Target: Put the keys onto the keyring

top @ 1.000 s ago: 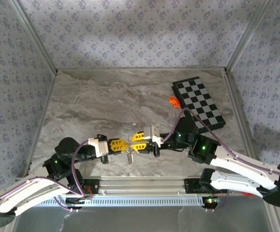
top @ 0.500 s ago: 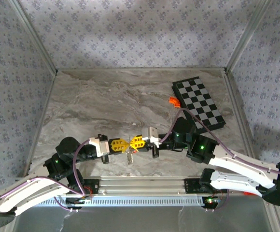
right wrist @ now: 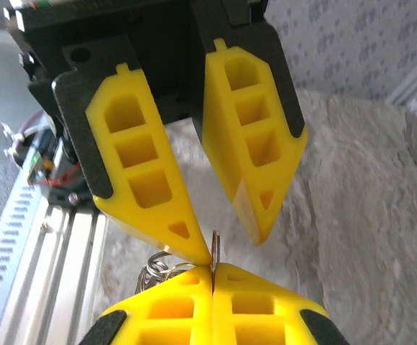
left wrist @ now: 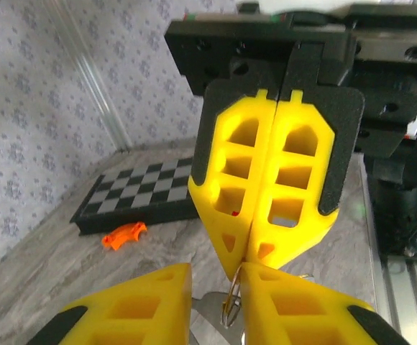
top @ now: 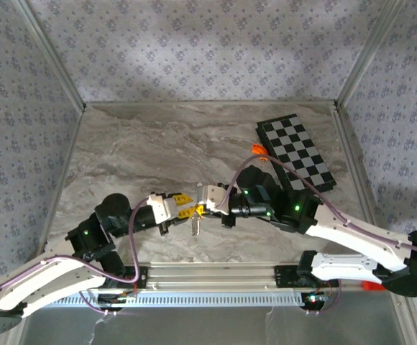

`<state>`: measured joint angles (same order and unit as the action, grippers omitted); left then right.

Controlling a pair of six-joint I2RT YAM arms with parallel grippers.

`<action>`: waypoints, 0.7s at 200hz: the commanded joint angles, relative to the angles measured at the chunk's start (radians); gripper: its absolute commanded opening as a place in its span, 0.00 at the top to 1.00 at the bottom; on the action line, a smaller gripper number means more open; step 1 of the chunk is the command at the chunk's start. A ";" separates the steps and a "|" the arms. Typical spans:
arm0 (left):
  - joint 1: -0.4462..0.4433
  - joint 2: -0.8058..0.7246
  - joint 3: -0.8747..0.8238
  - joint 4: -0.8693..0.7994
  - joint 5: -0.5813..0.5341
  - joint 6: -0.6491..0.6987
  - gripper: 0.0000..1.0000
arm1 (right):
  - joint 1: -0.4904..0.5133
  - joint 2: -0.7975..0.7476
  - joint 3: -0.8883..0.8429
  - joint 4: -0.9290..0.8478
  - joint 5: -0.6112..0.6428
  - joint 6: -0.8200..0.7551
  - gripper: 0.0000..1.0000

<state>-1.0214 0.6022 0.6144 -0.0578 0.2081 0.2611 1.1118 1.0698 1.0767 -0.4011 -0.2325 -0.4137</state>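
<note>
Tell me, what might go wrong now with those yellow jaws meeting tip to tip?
The right arm's jaws pinch the thin silvery metal ring by a sliver at their very tips; it may slip out. The left arm's jaws stand open close by; closing askew could knock it, or the small silver key dangling below, loose.

A robot test cell in a lab, marble-look table (top: 136, 144) boxed in by wallpaper-print panels (top: 194, 50) on aluminium posts (top: 50, 52), left arm (top: 50, 277) and right arm (top: 352, 233) bolted to a slotted aluminium rail (top: 216, 274), purple cables (top: 131, 244) trailing, checkerboard (top: 296, 152) lying flat far right.
</note>
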 commanded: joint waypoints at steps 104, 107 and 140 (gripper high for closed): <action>-0.003 0.019 0.028 -0.031 0.014 0.013 0.95 | 0.027 0.025 0.081 -0.124 -0.008 -0.063 1.00; -0.003 0.019 0.027 -0.030 0.015 0.012 0.98 | 0.029 0.025 0.080 -0.124 -0.007 -0.063 1.00; -0.004 0.004 0.010 0.014 0.028 -0.008 1.00 | 0.038 0.017 0.071 -0.100 0.003 -0.053 1.00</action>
<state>-1.0233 0.6224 0.6144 -0.1108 0.2268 0.2714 1.1286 1.0916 1.1183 -0.5117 -0.2039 -0.4614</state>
